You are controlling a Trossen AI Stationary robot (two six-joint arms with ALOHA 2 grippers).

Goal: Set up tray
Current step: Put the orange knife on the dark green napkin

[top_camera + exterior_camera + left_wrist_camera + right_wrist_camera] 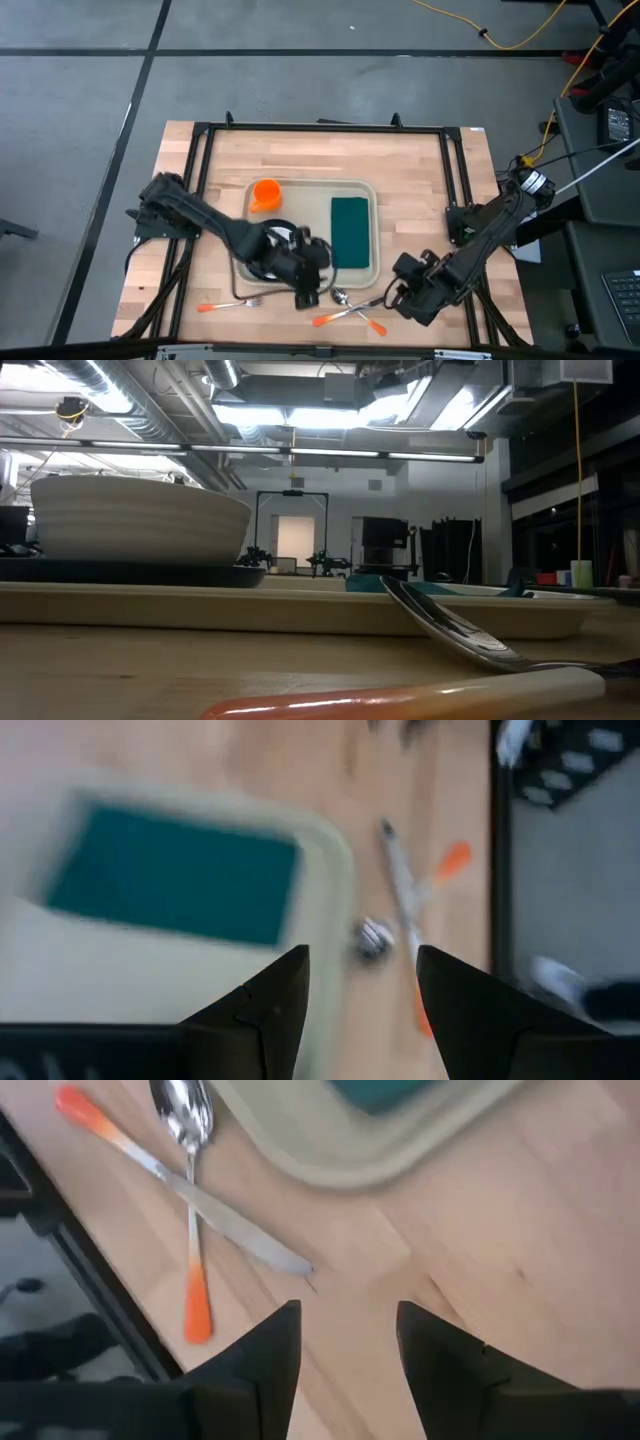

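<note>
Two arms are seen in the high view over a wooden table (440, 200): the tray (300, 192) lies mid-table, carrying an orange cup (265, 194), a dark green napkin (350, 231) and a plate largely hidden under the left arm. The left gripper (308, 290) is held at the tray's near edge; the right gripper (398, 298) is held just off the tray's near right corner, beside the orange-handled cutlery (345, 315). A fork (228, 305) lies apart on the wood. In the low view, a white bowl (135, 520) is seen on the tray, a spoon (450, 625) in front. In the left wrist view, both fingers (270, 1005) are parted with nothing between them. In the right wrist view, the fingers (260, 1365) are likewise spread and empty above a knife (210, 1205). The tray is judged stiff, light and smooth; its raised rim is the likeliest hold.
</note>
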